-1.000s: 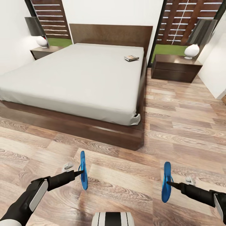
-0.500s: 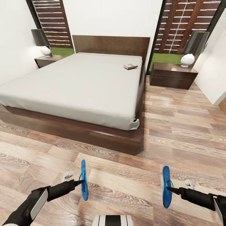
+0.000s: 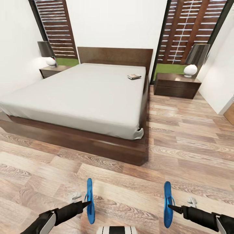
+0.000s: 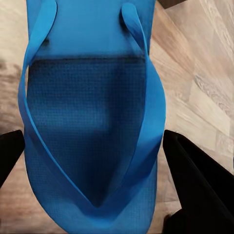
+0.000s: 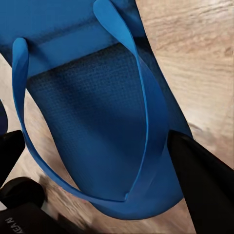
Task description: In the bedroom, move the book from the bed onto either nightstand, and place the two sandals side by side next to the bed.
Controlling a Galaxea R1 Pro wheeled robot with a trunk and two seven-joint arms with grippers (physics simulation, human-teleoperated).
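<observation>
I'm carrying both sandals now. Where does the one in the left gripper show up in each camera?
Head view: the left sandal stands on edge, low and left of centre, pinched by the left gripper.
Left wrist view: its strapped face spans the picture between the dark fingers.
Shared landmark: the wood-plank floor.

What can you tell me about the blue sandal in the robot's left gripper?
The left sandal is a bright blue flip-flop with a thin, foot-shaped sole, a finely dotted footbed and a V-shaped strap of the same blue; it looks like foam or rubber. The left gripper pinches it across its width, black fingers on either side. It hangs on edge above the wood floor, in front of the bed's foot, touching nothing else.
</observation>
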